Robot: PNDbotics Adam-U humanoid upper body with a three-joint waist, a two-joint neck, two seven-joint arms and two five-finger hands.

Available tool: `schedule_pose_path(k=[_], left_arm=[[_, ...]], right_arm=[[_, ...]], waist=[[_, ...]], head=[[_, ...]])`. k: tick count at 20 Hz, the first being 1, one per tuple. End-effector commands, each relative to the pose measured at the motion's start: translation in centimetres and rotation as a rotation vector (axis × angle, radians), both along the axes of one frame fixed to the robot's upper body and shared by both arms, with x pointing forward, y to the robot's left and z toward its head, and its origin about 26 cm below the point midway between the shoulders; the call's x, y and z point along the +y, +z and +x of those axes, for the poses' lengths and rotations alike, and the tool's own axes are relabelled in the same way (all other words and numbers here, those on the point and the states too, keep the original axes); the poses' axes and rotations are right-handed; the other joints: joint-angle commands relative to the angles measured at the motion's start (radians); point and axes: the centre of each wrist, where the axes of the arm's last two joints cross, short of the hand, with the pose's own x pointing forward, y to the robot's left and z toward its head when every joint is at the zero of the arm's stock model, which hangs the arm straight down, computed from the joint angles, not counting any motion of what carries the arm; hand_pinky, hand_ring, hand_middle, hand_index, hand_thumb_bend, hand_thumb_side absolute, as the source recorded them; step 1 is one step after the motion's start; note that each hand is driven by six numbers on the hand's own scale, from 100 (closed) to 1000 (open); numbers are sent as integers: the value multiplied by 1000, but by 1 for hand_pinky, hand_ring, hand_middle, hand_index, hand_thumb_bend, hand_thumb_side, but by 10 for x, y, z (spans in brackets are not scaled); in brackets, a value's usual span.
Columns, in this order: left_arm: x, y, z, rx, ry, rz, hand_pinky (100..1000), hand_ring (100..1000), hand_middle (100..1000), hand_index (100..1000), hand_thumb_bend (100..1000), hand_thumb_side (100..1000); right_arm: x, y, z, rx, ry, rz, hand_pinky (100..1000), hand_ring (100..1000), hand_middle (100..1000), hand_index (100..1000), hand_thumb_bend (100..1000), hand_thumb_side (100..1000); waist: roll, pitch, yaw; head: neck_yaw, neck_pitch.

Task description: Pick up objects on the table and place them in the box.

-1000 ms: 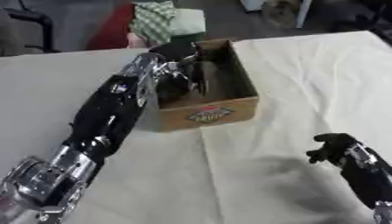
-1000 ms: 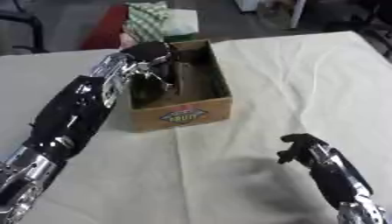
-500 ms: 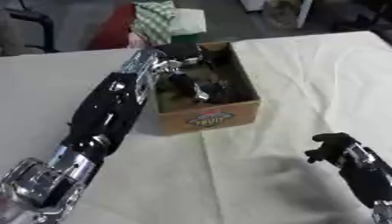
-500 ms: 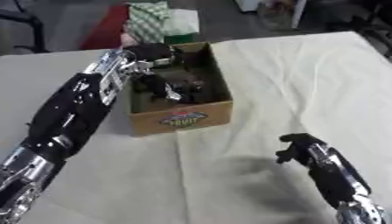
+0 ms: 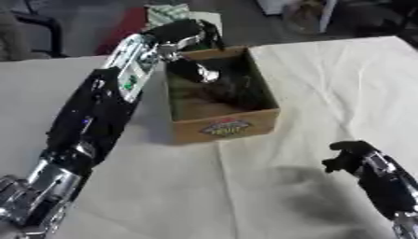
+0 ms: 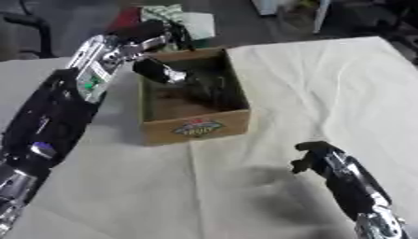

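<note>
A brown cardboard box [image 5: 225, 127] with a printed label on its front wall stands on the white tablecloth. Dark objects [image 5: 238, 88] lie inside it against the right wall; I cannot make out what they are. My left arm reaches up the left side of the box, and my left hand [image 5: 184, 31] is over its far-left corner. Its dark, silver-tipped fingers [image 5: 201, 73] point sideways over the box with nothing held. My right hand [image 5: 351, 157] hovers at the lower right, fingers curled, holding nothing.
A green-and-white patterned thing [image 6: 175, 14] lies just beyond the box at the table's far edge. A dark chair [image 5: 32, 28] stands off the table at the upper left. White cloth [image 5: 343, 84] covers the table to the right of the box.
My left hand has risen over the far-left corner of the box. The right hand has stayed where it was.
</note>
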Motion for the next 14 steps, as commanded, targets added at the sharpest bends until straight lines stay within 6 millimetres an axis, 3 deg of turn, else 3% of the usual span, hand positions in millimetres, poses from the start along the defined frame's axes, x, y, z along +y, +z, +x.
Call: schedule_pose_path(k=[1, 8, 14], left_arm=[[24, 32, -29, -83, 8, -226, 712, 657, 668, 713, 100, 594], [58, 7, -87, -17, 38, -549, 693, 628, 634, 703, 100, 680], [70, -23, -111, 47, 84, -732, 670, 613, 618, 694, 100, 735]], right_arm=[[-8, 8, 1, -26, -19, -7, 746, 527, 408, 725, 100, 845], [-14, 9, 1, -31, -41, -10, 746, 527, 408, 725, 100, 838], [-17, 9, 0, -33, -56, -8, 746, 526, 408, 725, 100, 837]], waist=[[-2, -18, 11], [-3, -20, 53], [-6, -21, 71]], head=[[-14, 4], [-31, 13], [-35, 18]])
